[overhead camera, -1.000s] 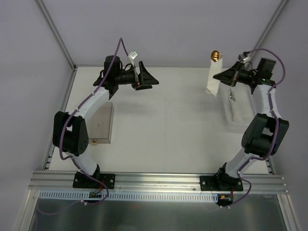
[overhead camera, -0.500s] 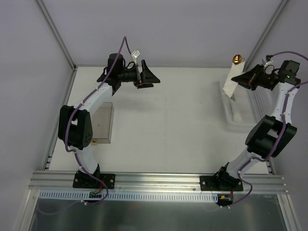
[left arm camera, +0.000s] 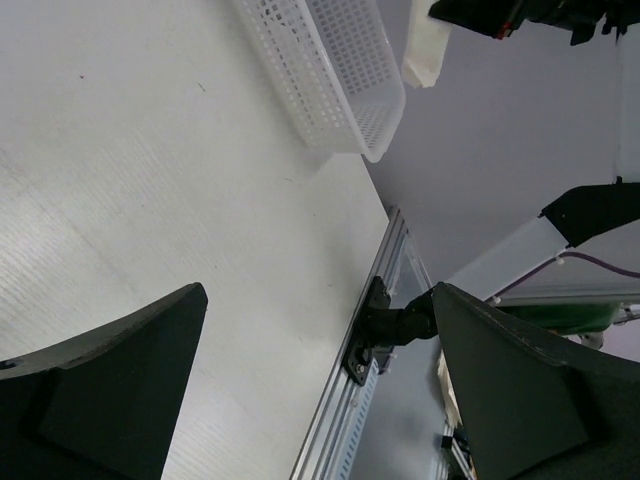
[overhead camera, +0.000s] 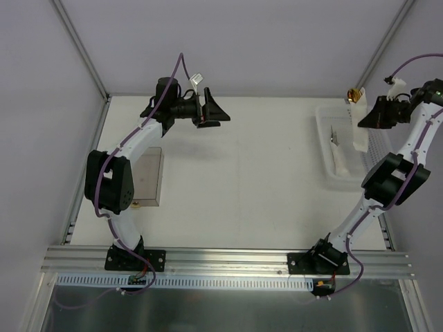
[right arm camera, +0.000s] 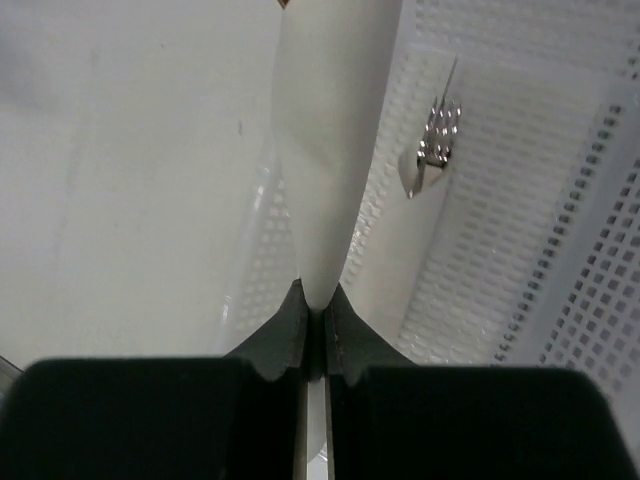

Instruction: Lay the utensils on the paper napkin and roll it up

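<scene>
The white perforated basket point(overhead camera: 346, 182) sat at the bench's point(overhead camera: 242, 173) far right. Inside it a fork point(right arm camera: 437, 135) rested tines-up against the mesh floor, beside a pale strip lying lengthwise that was too indistinct to name. The right end effector point(right arm camera: 317, 295) was pinched tight on the middle of the rolled paper napkin point(right arm camera: 325, 150). The roll hung in the air over the basket's right side, with the tip of a gold utensil point(overhead camera: 356, 95) poking from its far end. The left end effector point(left arm camera: 315, 295) hovered with its fingers spread wide and nothing between them, high over the bench's back middle. A second earlier the roll had hung at the basket's far-left corner, and it had since swung across to the right. The left arm had lowered slightly, then held.
</scene>
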Action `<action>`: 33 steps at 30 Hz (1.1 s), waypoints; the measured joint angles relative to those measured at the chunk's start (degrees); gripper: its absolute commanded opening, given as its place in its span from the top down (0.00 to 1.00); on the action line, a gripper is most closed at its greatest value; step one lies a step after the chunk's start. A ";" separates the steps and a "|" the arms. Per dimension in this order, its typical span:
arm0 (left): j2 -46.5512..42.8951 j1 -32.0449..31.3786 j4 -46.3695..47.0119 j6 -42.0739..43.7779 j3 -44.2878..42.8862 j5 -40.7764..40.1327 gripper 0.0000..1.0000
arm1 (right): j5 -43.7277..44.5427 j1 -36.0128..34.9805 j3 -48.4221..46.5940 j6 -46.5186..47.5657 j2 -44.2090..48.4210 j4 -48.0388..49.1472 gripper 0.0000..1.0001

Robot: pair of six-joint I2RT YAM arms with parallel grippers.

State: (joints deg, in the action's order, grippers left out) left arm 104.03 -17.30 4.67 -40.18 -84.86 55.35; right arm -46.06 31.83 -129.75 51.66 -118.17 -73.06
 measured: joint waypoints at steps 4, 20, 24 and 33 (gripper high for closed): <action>0.00 0.00 -0.48 0.46 0.00 0.00 0.01 | 2.80 1.51 2.86 6.40 -3.02 -1.68 1.00; 2.05 0.00 -1.05 0.61 0.28 -0.13 0.01 | -0.61 -0.96 2.93 4.90 -14.67 -2.67 1.00; 2.08 0.00 -1.05 0.59 0.28 -0.15 0.01 | -1.09 -1.31 3.04 3.39 -16.65 -2.67 1.00; 2.67 0.00 -1.05 0.55 0.46 -0.42 0.01 | -2.45 -2.64 5.53 0.02 -19.34 -2.60 1.00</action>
State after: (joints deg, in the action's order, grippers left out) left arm 106.69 -17.30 3.62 -39.64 -84.40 54.94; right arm -48.51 29.19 -124.22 51.68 -137.51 -75.66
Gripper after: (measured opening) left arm 0.986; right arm 0.048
